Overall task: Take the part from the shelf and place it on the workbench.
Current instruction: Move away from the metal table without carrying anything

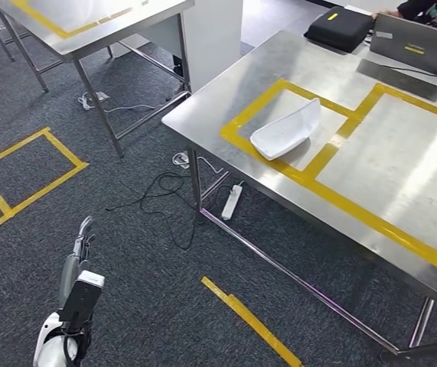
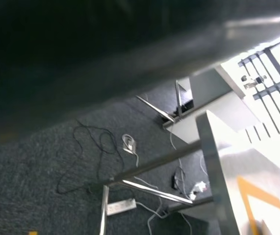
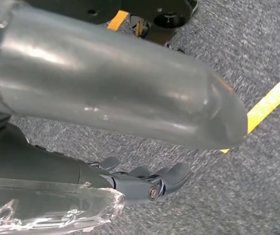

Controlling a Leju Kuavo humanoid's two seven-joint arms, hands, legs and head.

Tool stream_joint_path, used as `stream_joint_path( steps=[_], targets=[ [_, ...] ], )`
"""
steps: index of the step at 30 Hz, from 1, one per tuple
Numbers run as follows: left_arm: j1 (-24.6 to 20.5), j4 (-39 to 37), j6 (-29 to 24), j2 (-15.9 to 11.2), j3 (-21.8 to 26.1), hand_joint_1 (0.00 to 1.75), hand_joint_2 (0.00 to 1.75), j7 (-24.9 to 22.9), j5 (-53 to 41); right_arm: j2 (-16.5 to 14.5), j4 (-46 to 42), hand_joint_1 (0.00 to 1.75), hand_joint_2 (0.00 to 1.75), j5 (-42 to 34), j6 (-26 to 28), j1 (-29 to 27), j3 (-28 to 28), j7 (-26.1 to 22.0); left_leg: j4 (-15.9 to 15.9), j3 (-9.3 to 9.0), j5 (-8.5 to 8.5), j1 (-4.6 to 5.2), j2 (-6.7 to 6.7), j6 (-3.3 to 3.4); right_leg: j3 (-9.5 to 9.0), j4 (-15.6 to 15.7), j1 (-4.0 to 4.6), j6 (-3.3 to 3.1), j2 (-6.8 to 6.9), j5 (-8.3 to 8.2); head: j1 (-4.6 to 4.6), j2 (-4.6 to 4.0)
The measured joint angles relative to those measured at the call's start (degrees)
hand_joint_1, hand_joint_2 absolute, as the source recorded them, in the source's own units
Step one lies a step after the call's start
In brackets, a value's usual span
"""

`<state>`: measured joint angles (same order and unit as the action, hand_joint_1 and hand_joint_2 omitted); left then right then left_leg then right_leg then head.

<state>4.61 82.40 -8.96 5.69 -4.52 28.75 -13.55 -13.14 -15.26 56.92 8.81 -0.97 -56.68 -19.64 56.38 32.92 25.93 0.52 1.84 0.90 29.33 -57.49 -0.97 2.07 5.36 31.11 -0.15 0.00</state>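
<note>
The white part [image 1: 287, 128] lies on the workbench [image 1: 377, 176], inside the taped square nearest its front-left corner. It looks light, stiff and smooth, best gripped by its raised rim. The left hand [image 1: 80, 243] hangs low, the right hand [image 3: 145, 182] too, fingers straight and apart, both empty. No writing is legible.

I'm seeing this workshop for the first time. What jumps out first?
The white part lies on the steel workbench, inside a square of yellow tape. More yellow tape marks a square on the dark carpet. The left hand hangs low over the carpet, holding nothing.
</note>
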Motion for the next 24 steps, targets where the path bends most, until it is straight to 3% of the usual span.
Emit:
stream_joint_path(
  steps=[2, 4, 5, 6, 8, 9, 10, 12, 14, 16, 18, 20, 21, 22, 24],
  targets=[
    [0.0, 0.1, 0.0, 0.1, 0.1, 0.00, 0.00, 0.0, 0.0, 0.1, 0.0, 0.00, 0.00, 0.1, 0.0, -0.1, 0.0, 0.0, -0.3, 0.00, -0.35, -0.19, -1.22, 0.71, 2.35, -5.2, -0.16, 0.28, -3.42, 3.20, 0.26, 0.00],
    [0.1, 0.2, 0.0, 0.2, 0.1, 0.00, 0.00, 0.0, 0.0, 0.2, 0.0, 0.00, 0.00, 0.1, 0.0, -0.3, 0.0, 0.0, -0.3, 0.16, -0.43, -0.03, -2.56, 1.05, 6.21, -13.2, -0.09, 0.26, -5.03, 6.74, 0.38, 0.00],
    [0.2, 0.2, 0.0, 0.2, 0.2, 0.00, 0.00, 0.0, 0.0, 0.2, 0.0, 0.00, 0.00, 0.1, 0.0, -0.4, 0.0, 0.0, -0.2, 0.19, -0.46, 0.08, -3.33, 1.13, 7.58, -15.8, -0.04, 0.20, -5.22, 7.26, 0.39, 0.00],
    [0.3, 0.2, 0.2, 0.2, 0.2, 0.00, 0.00, 0.0, 0.1, 0.2, 0.0, 0.00, 0.00, 0.2, 0.0, -0.4, 0.0, 0.0, -0.2, 0.19, -0.49, 0.17, -4.15, 1.15, 7.88, -16.0, 0.02, 0.08, -5.31, 6.48, 0.38, 0.00],
    [0.4, 0.2, 0.7, 0.2, 0.2, 0.00, 0.00, 0.0, 0.3, 0.3, 0.0, 0.00, 0.00, 0.5, -0.1, -0.4, 0.0, -0.1, 0.0, 0.09, -0.51, 0.24, -5.82, 1.12, 5.31, -9.8, 0.08, -0.31, -6.25, 2.15, 0.39, 0.00],
    [0.6, 0.3, 1.1, 0.3, 0.3, 0.00, 0.00, 0.0, 0.5, 0.4, 0.0, 0.00, 0.00, 0.7, -0.2, -0.4, 0.0, -0.2, 0.1, 0.11, -0.51, 0.29, -6.53, 1.00, 3.45, -5.7, 0.05, -0.56, -7.61, 0.35, 0.38, 0.00],
    [0.8, 0.4, 1.5, 0.3, 0.4, 0.00, 0.00, 0.0, 0.6, 0.5, 0.0, 0.00, 0.00, 1.0, -0.3, -0.4, 0.0, -0.2, 0.3, 0.26, -0.50, 0.31, -7.21, 0.84, 1.88, -2.4, -0.03, -0.76, -8.80, -0.78, 0.35, 0.00],
    [1.5, 0.7, 2.5, 0.3, 0.8, 0.00, 0.00, 0.2, 1.0, 0.6, 0.0, 0.00, 0.00, 1.8, -0.7, -0.6, 0.0, -0.3, 0.5, 0.76, -0.71, 0.20, -8.43, 0.22, 0.53, 0.1, -0.02, -1.07, -10.00, -1.01, 0.31, 0.00],
    [2.7, 1.1, 3.7, 0.2, 1.5, 0.00, 0.00, 0.7, 1.7, 0.6, 0.0, 0.00, 0.00, 2.5, -1.1, -0.8, 0.0, -0.3, 0.6, 1.15, -0.89, 0.01, -9.21, -0.46, 0.24, 0.5, 0.00, -1.51, -8.88, -1.28, 0.33, 0.00],
    [3.8, 1.5, 4.5, 0.2, 2.5, 0.00, 0.00, 1.2, 2.2, 0.7, 0.0, 0.00, 0.00, 3.2, -1.5, -1.0, 0.0, -0.4, 2.5, 2.09, 0.51, 0.09, -6.84, -1.14, -0.04, 0.9, -0.18, -2.10, -7.49, -1.53, 0.00, 0.00],
    [4.3, 1.6, 5.2, 0.2, 3.5, 0.00, 0.00, 1.8, 3.0, 0.9, -0.1, 0.00, 0.00, 3.8, -1.7, -1.3, 0.0, -0.4, 9.1, 5.24, 4.16, -0.06, -3.44, -1.87, -0.23, 1.1, -0.18, -2.47, -5.75, -1.50, -0.35, 0.00],
    [4.8, 1.6, 6.0, 0.3, 4.6, 0.00, 0.00, 2.6, 4.1, 0.9, -0.2, 0.00, 0.00, 4.3, -1.7, -1.6, 0.0, -0.4, 16.3, 8.77, 6.88, -0.57, -2.44, -2.44, -0.28, 1.1, -0.12, -2.55, -3.91, -1.31, -0.43, 0.00],
    [5.2, 1.7, 6.3, 0.3, 5.3, 0.00, 0.00, 2.9, 4.7, 0.9, -0.2, 0.00, 0.00, 4.6, -1.8, -1.7, 0.0, -0.4, 17.4, 9.30, 6.72, -0.80, -2.31, -2.63, -0.33, 1.1, -0.12, -2.51, -3.06, -1.20, -0.43, 0.00],
    [5.4, 1.6, 6.5, 0.4, 6.1, 0.00, 0.00, 3.2, 5.0, 0.9, -0.2, 0.00, 0.00, 4.9, -1.9, -1.8, 0.0, -0.4, 16.1, 8.60, 5.48, -0.98, -2.11, -2.75, -0.44, 1.1, -0.12, -2.42, -2.30, -1.08, -0.44, 0.00],
    [5.6, 1.6, 6.9, 0.7, 8.5, 0.00, 0.00, 3.8, 5.0, 0.9, -0.3, 0.00, 0.00, 5.8, -2.0, -1.7, -0.2, -0.7, 8.4, 4.30, 1.78, -1.04, -0.22, -2.69, -0.87, 1.1, -0.10, -2.10, -0.92, -0.74, -0.43, 0.00]
  ],
)
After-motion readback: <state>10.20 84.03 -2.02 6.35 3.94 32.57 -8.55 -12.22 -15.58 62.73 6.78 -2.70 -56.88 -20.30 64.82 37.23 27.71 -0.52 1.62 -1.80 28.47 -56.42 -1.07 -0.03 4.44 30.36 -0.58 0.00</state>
